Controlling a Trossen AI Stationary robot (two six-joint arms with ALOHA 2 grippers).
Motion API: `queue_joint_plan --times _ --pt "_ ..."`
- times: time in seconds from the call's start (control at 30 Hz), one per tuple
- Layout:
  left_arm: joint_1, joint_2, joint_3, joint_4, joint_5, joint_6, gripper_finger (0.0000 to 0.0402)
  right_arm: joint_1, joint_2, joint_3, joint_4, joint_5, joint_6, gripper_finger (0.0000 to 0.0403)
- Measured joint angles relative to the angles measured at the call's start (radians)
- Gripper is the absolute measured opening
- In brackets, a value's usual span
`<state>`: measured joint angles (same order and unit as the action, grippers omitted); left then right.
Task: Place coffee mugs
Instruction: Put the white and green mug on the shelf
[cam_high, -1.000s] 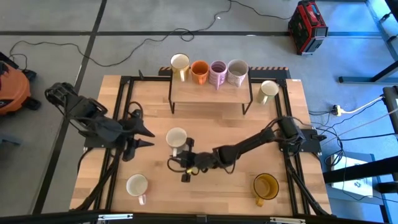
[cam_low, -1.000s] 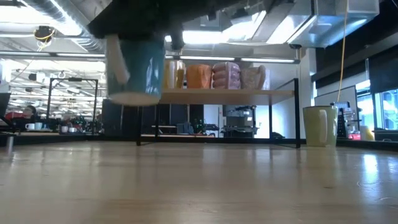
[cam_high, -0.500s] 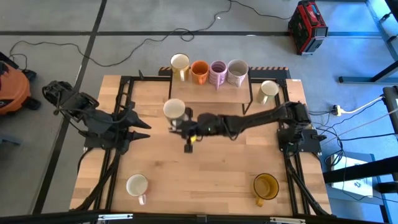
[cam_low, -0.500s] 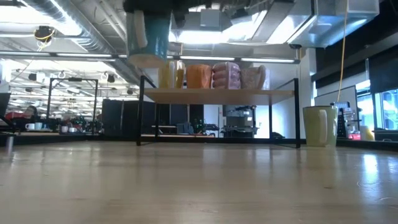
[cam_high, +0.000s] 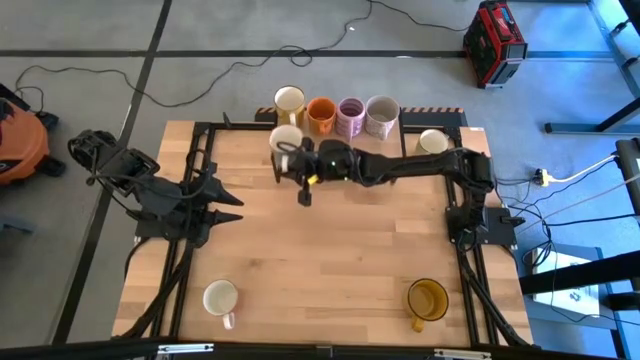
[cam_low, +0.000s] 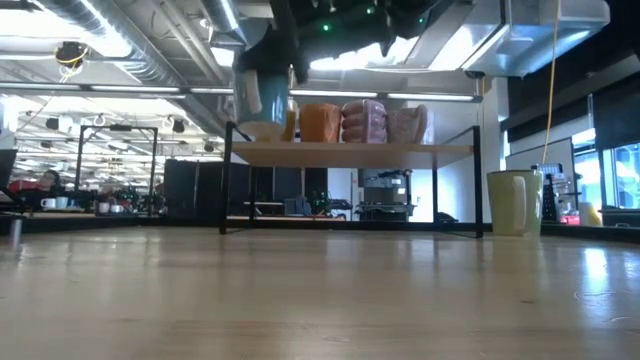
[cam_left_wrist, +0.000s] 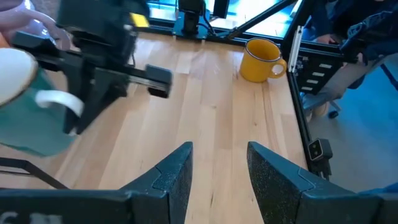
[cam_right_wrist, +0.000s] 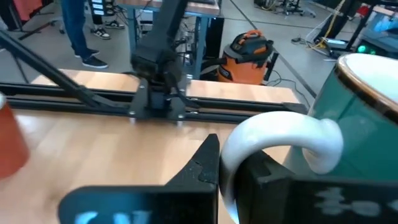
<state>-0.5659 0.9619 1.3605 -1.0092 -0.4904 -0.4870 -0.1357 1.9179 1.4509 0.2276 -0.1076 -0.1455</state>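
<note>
My right gripper (cam_high: 297, 161) is shut on a teal coffee mug (cam_high: 286, 140) with a cream inside and a white handle. It holds the mug just above the left end of the wooden shelf (cam_high: 340, 148). On the shelf's back row stand a cream mug (cam_high: 289, 100), an orange mug (cam_high: 321, 112), a lilac mug (cam_high: 350, 112) and a grey mug (cam_high: 381, 112). On the table stand another cream mug (cam_high: 432, 143), a white mug (cam_high: 220, 297) and an amber mug (cam_high: 427, 298). My left gripper (cam_high: 235, 205) waits open at the table's left side. My right gripper pinches the teal mug's white handle loop (cam_right_wrist: 280, 132) between its two fingers (cam_right_wrist: 202, 163). It comes at the handle about level, from the table's right and near side. The mug (cam_low: 262, 95) is upright and lifted clear, its base just above the shelf top.
The shelf stands on thin black legs (cam_low: 226, 180) at the table's far edge, with free room under it. The table's middle (cam_high: 330, 240) is bare wood. A black frame rail (cam_high: 205, 160) runs along the table. An orange vacuum (cam_high: 18, 140) stands on the floor at left.
My right gripper has carried the teal mug from the table's middle toward the far edge and upward, as far as the shelf's left end, keeping the mug upright. My left gripper drew back a little toward the left edge, then kept still.
</note>
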Motion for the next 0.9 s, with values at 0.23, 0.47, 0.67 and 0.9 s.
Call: queue_joint_plan --times 0.23,0.47,0.67,0.9 --pt "0.0 0.0 0.0 0.0 0.0 0.0 0.0147 -0.057 0.0 0.0 0.001 -0.059 -0.021 0.0005" --pt "0.0 0.0 0.0 0.001 -0.017 0.0 0.0147 -0.087 0.032 0.0 0.025 -0.105 -0.021 0.0005" --pt "0.0 0.0 0.0 0.002 -0.021 0.0 0.0147 -0.1 0.045 0.002 0.025 -0.121 -0.036 0.0005" --pt "0.0 0.0 0.0 0.016 -0.023 0.0 0.0147 -0.111 0.045 0.002 0.037 -0.121 -0.02 0.0005"
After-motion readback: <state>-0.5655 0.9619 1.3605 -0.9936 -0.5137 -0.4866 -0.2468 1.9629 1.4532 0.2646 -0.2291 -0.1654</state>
